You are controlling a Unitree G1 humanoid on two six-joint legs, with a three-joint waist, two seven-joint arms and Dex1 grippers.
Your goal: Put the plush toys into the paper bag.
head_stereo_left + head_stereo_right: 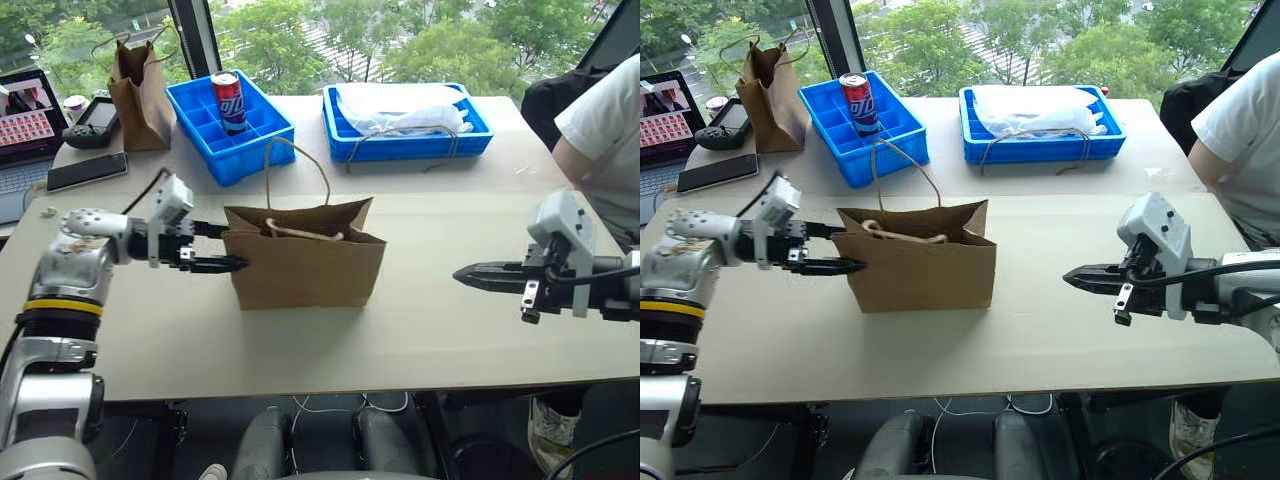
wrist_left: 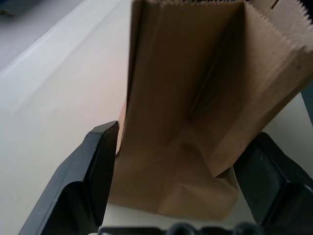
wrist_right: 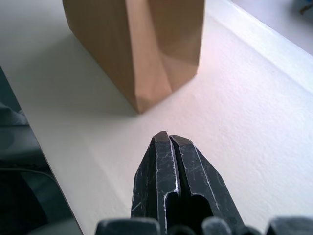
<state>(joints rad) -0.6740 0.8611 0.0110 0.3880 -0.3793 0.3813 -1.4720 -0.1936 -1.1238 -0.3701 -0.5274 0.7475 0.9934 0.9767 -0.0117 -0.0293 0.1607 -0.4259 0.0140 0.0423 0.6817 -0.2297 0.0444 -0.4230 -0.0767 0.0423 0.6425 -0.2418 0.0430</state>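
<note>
Paper bag [image 1: 305,255] upright mid-table [image 1: 450,330], my left gripper [image 1: 215,248] at its left end, jaws apart, my right gripper [image 1: 478,276] well clear, jaws together, head views show rope handles, wrist views the bag's folded ends.

— Left arm? Reaching in from the left, forearm about level, left gripper [image 1: 222,247] pointing right and slightly downward. Fingers [image 2: 95,171] spread wide, one on either side of the end of the paper bag [image 1: 305,262]; contact not confirmed.

— Right arm? Extended from the right, right gripper [image 1: 462,275] aimed left and tilted a little down, hovering above the table [image 1: 450,330]. Fingers pressed together, nothing between them. Well apart from the bag.
</note>
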